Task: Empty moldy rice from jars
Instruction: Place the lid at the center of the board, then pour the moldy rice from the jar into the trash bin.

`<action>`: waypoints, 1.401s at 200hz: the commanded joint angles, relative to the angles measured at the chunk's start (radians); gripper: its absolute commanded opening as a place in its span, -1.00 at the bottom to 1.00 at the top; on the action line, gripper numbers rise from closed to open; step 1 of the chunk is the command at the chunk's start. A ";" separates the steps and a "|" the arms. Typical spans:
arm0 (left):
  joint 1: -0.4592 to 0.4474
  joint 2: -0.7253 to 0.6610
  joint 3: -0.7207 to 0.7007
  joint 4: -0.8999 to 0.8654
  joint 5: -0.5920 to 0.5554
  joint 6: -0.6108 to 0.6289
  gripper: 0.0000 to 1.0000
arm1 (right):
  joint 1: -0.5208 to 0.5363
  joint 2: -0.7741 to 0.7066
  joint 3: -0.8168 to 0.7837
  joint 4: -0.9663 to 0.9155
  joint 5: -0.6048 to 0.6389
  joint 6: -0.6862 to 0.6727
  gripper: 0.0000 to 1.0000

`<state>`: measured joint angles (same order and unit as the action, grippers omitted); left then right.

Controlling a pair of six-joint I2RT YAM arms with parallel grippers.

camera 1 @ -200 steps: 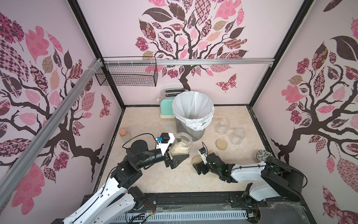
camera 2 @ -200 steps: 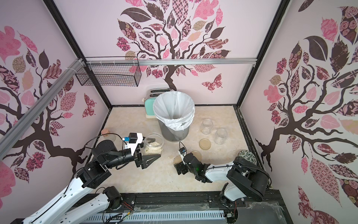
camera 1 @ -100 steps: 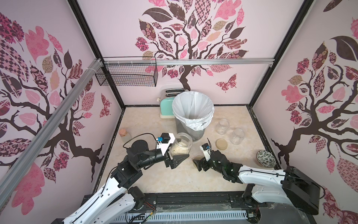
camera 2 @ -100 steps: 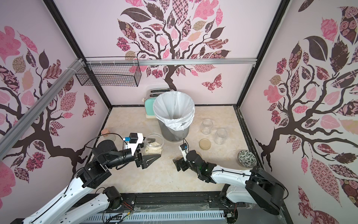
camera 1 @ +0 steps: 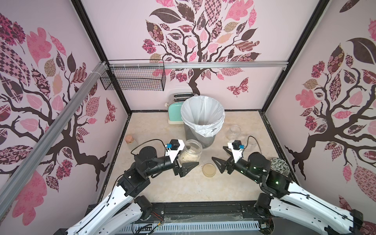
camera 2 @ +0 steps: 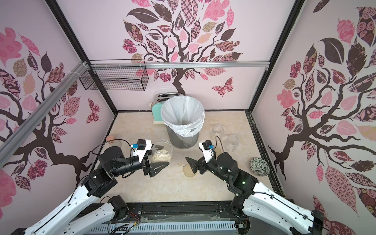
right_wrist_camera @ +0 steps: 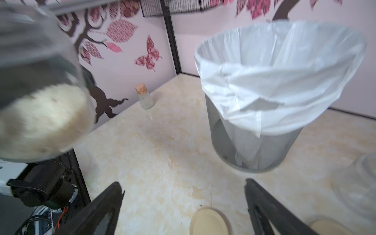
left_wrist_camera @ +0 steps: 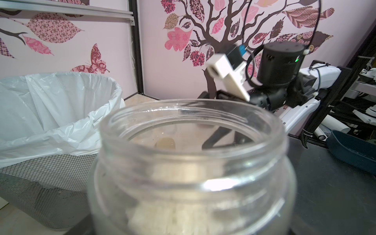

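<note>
Open jar (camera 1: 191,150) upright, rice (camera 1: 188,158) inside, clamped by left fingers (camera 1: 189,165); bin (camera 1: 194,137) just beyond it (left arm nearer); right fingers (camera 1: 216,161) wide, empty, near lid (camera 1: 209,169).

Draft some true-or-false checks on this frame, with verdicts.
1. The rice jar in the left pincer has no lid on. True.
2. The right pincer grips a lid. False: the right pincer is open, and the lid lies on the table below it.
3. The bin has a white liner. True.
4. The other jars hold rice. False: they look empty.
5. The toaster stands in front of the bin. False: it stands behind it.
</note>
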<state>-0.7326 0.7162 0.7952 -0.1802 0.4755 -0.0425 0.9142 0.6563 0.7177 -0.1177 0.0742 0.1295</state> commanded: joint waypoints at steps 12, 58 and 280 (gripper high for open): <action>0.006 0.000 0.000 0.083 0.012 0.015 0.36 | 0.002 0.067 0.293 -0.320 -0.088 -0.109 0.54; 0.007 0.042 -0.011 0.085 0.026 0.042 0.36 | 0.002 0.295 0.664 -0.468 -0.280 -0.205 0.33; 0.010 0.131 0.116 -0.049 0.247 0.163 0.39 | 0.002 0.689 1.172 -0.959 -0.540 -0.512 0.20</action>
<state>-0.7269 0.8673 0.8658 -0.2989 0.7109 0.1101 0.9134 1.3640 1.8172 -1.0443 -0.4709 -0.3679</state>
